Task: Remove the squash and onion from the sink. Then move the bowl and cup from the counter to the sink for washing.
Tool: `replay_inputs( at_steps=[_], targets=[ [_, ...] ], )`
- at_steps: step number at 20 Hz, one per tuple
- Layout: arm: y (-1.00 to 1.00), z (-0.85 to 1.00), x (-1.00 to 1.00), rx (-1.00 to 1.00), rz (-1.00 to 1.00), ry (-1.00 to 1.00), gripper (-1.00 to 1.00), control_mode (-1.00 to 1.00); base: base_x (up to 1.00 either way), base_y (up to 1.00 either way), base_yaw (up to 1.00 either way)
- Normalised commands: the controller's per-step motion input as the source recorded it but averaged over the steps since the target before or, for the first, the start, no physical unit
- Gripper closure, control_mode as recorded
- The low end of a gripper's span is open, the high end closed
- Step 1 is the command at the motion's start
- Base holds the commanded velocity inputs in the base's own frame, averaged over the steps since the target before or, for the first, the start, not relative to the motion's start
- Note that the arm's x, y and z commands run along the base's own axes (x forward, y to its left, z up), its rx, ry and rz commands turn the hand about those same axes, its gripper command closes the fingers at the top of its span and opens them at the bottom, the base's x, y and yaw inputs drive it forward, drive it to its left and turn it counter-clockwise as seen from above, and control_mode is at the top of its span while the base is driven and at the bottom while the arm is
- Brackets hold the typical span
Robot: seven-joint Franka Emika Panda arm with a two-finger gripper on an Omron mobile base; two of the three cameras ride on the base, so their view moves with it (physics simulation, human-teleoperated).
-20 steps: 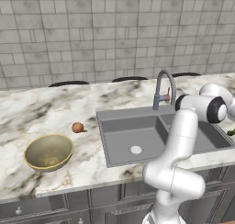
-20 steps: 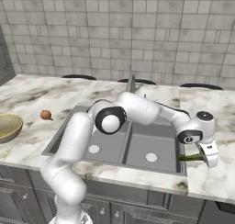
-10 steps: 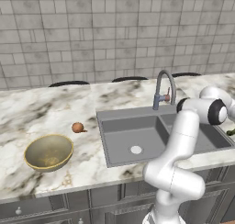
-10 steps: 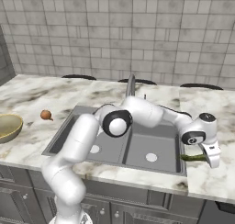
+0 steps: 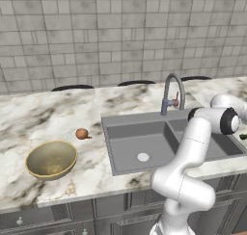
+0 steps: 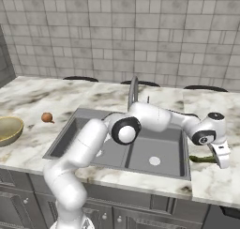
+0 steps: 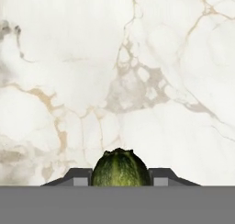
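Squash clamped between the tool's jaws, low over marble counter beyond the sink's right rim. Best lowered until resting, then released gently to avoid rolling. From the hand: squash end-on between the fingertips. From the right base: onion and bowl far off, past the sink.

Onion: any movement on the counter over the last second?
No. The onion sits in the same spot on the counter, between the bowl and the left edge of the sink, as it did a second ago.
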Motion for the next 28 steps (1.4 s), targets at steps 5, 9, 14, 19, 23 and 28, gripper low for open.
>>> replay_inputs(
  at_steps=[5, 9, 14, 19, 23, 28],
  targets=[
    [-0.22, -0.2, 0.15, 0.03, -0.04, 0.05, 1.0, -1.0, 0.0, 0.0, 0.0],
    [-0.18, -0.28, 0.11, 0.06, -0.05, 0.04, 1.0, -1.0, 0.0, 0.0, 0.0],
    [-0.16, -0.3, 0.09, 0.07, -0.05, 0.02, 1.0, -1.0, 0.0, 0.0, 0.0],
    [-0.04, -0.33, 0.05, 0.08, -0.06, 0.0, 1.0, -1.0, 0.0, 0.0, 0.0],
    [0.0, -0.42, 0.02, 0.08, -0.07, 0.0, 1.0, -1.0, 0.0, 0.0, 0.0],
    [0.0, -0.44, 0.03, 0.05, -0.07, 0.0, 1.0, -1.0, 0.0, 0.0, 0.0]
  ],
)
